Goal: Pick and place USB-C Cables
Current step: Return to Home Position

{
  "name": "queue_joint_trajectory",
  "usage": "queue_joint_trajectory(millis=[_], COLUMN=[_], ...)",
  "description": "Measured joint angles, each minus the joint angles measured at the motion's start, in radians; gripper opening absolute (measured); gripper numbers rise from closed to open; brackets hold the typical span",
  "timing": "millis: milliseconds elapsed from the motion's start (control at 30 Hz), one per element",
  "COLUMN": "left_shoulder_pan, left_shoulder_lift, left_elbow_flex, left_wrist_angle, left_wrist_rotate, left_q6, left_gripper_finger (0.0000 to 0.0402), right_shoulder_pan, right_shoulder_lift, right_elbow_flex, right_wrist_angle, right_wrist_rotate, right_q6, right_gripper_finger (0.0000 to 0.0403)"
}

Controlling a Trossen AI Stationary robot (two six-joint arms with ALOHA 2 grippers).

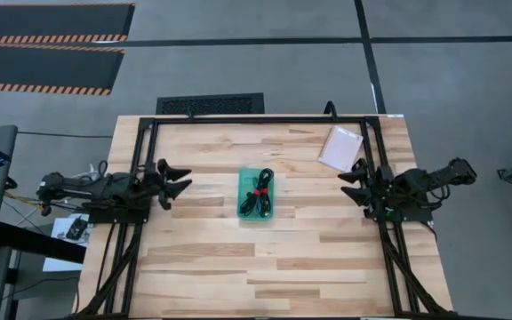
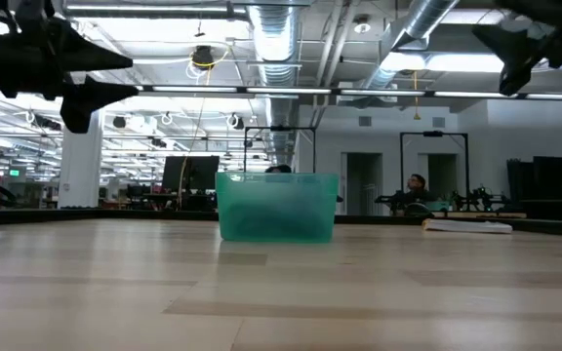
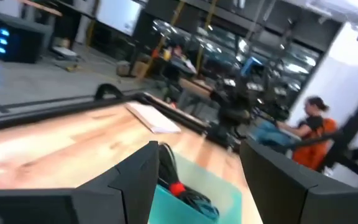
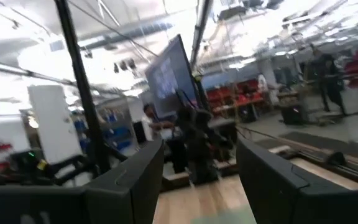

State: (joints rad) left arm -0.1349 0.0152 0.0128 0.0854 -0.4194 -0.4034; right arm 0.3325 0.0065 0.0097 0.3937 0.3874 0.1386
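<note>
My L hand (image 1: 183, 179) is open, fingers spread, holding nothing, up off the tabletop (image 1: 203, 258). My R hand (image 1: 347, 188) is open too, also holding nothing. The 2 hands point at each other. Btwn them, well apart from both, sits the teal tray (image 1: 241, 201). The USB-C cables (image 1: 260, 191) lie inside it, black w/ a red tie. Near the R hand, by the far edge, lies a flat white packet (image 1: 340, 148). Thru the L wrist cam I see a person (image 3: 314, 134) in an orange chair, beyond the tabletop.

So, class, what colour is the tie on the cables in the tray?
Red tie on black bundled cables, translucent teal tray; clearest in the high view.
</note>
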Motion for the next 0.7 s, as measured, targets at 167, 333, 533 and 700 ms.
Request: queue_joint_trajectory(millis=[167, 333, 533, 700], left_shoulder_pan=[0.0, 0.0, 0.0, 0.0], left_shoulder_lift=[0.0, -0.001, -0.001, -0.001], left_elbow_flex=[0.0, 0.0, 0.0, 0.0], left_wrist_angle=[-0.009, -0.01, -0.01, -0.011], left_wrist_rotate=[-0.031, -0.03, -0.031, -0.031], left_q6=[-0.017, -0.018, -0.019, -0.019], left_gripper_finger=[0.0214, 0.0214, 0.0214, 0.0214], right_shoulder_pan=[0.0, 0.0, 0.0, 0.0], right_shoulder_lift=[0.0, 0.0, 0.0, -0.001], right_elbow_flex=[0.0, 0.0, 0.0, 0.0], right_wrist_angle=[-0.049, -0.134, -0.233, -0.307], right_wrist_rotate=[0.011, 0.009, 0.008, 0.007], right_q6=[0.042, 0.045, 0.045, 0.045], right_gripper_finger=[0.0226, 0.0226, 0.0226, 0.0226])
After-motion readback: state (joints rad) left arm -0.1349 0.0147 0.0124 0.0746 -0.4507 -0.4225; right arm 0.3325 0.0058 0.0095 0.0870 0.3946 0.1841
